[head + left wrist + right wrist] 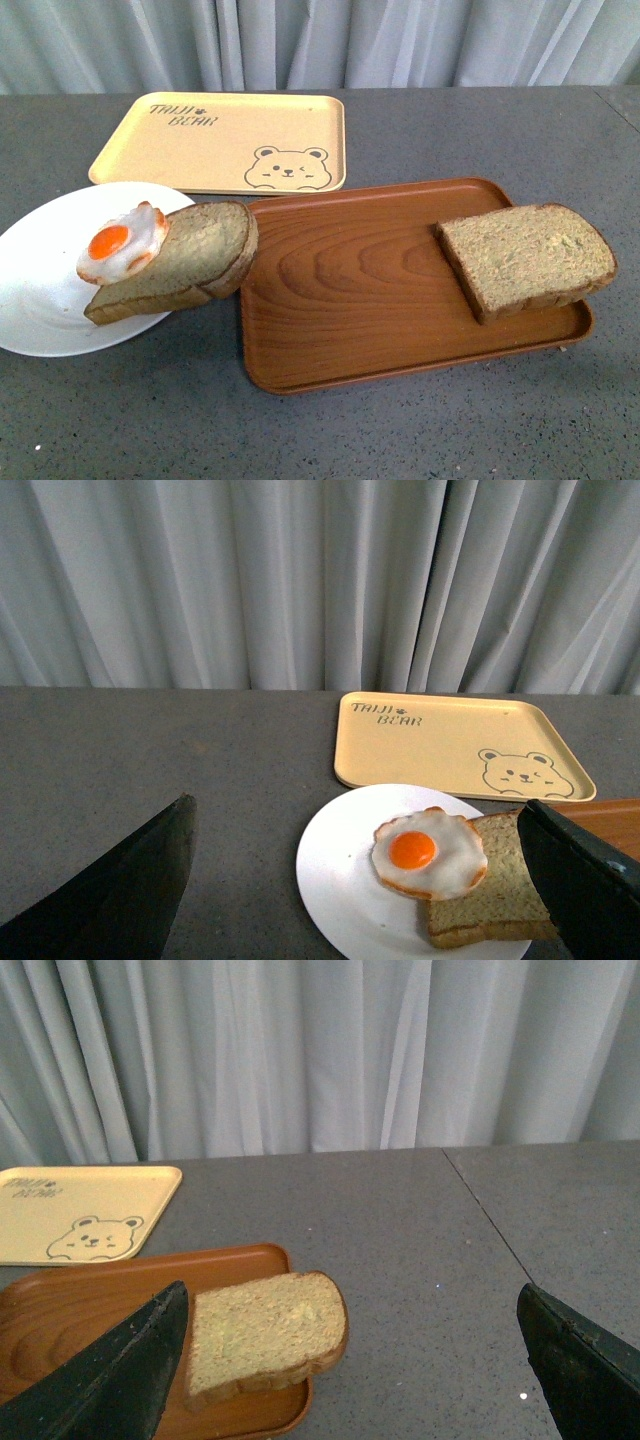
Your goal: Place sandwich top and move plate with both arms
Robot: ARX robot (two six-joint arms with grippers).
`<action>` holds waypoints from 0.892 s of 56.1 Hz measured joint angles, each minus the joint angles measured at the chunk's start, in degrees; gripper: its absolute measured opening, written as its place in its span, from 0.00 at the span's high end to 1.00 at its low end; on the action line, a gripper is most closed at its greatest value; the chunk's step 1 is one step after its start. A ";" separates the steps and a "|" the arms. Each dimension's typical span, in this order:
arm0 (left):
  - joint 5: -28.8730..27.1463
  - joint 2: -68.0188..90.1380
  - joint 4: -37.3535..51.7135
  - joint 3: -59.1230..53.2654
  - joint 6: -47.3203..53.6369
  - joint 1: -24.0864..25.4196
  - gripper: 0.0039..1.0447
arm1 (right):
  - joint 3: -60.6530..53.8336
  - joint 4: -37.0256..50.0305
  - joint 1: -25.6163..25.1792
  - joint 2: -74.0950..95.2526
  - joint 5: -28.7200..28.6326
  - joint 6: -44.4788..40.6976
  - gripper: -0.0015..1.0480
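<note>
Front view: the sandwich top [525, 258] is laid at three o'clock on the wooden tray [340, 290], seemingly staged for pickup. The left gripper [355, 805] and right gripper [352, 1288] are spread wide and empty.

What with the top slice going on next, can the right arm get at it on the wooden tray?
Probably yes. The sandwich top lies alone at the right end of the brown tray, nothing on it, and the right gripper hangs near it, jaws wide open.
</note>
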 joint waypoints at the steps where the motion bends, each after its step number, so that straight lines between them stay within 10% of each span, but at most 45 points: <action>1: 0.00 0.00 0.00 0.00 0.00 0.00 0.08 | 0.00 0.00 0.00 0.00 0.00 0.00 0.09; 9: 0.00 0.00 0.00 0.00 0.00 0.00 0.08 | 0.20 -0.44 0.00 0.37 0.07 0.13 0.09; 14: 0.02 0.00 0.00 0.00 0.00 0.00 0.08 | 9.81 -18.58 -0.98 19.58 -0.07 6.73 0.09; 29: -0.04 0.00 0.00 0.00 0.00 0.00 0.08 | 20.98 5.77 -10.99 64.24 -13.64 14.53 0.09; 50: -0.04 0.00 0.00 0.00 0.00 0.00 0.08 | 35.43 15.76 -8.87 96.24 -11.21 18.34 0.09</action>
